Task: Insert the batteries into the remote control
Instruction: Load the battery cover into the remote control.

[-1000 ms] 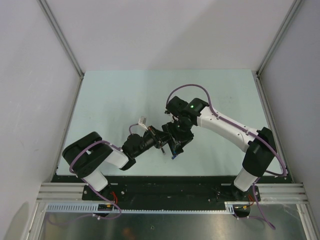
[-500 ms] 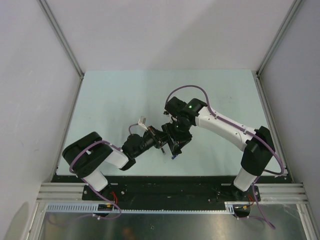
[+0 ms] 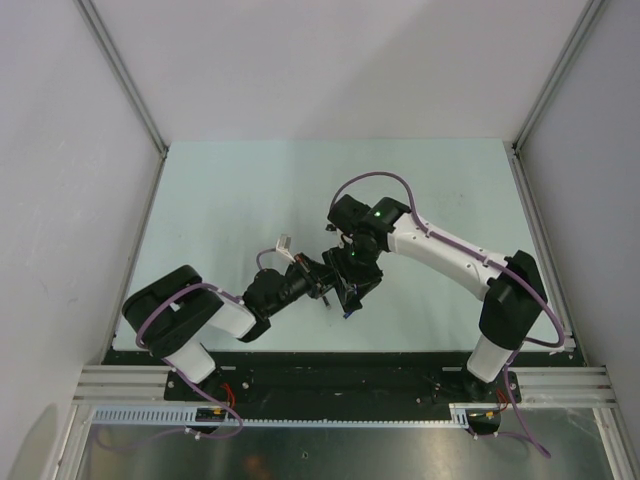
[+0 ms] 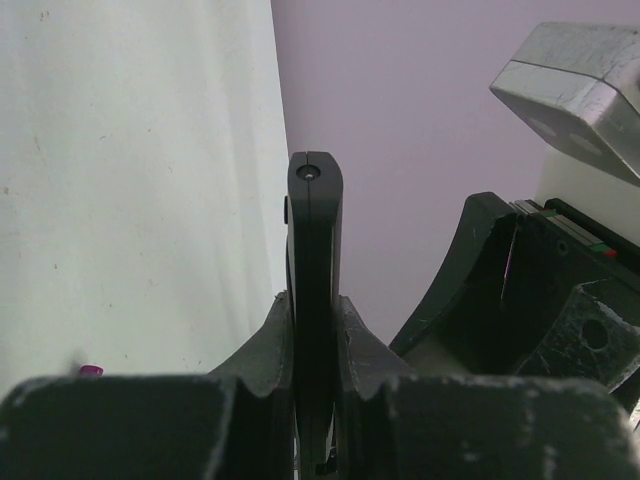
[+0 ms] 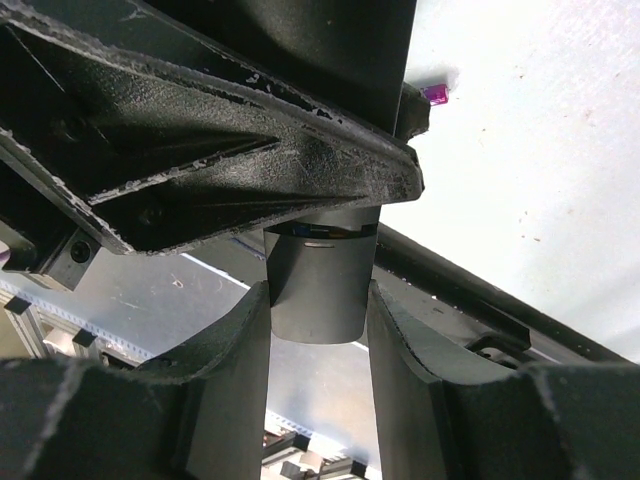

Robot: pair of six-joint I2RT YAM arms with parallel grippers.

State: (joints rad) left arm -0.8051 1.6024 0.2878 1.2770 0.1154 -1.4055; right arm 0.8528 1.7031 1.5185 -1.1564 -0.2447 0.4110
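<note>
Near the middle of the pale table (image 3: 230, 200), the two arms meet over the remote control (image 4: 315, 230), which is held off the surface between them. The left gripper (image 4: 315, 325) is clenched on the slim black bar. In the left wrist view the remote stands edge-on in the centre of the frame, with a finger pressed to each flat face. The right gripper (image 5: 318, 330) takes the same bar across its width. In the right wrist view the remote's dark end sits low in the centre of the frame, and the two fingers (image 5: 240, 380) appear to press on its opposite edges, with the left gripper's black body filling the upper part. A small blue battery (image 3: 347, 314) lies on the table just below the joined grippers in the overhead view. Its purple tip shows at the lower left of the left wrist view.
</note>
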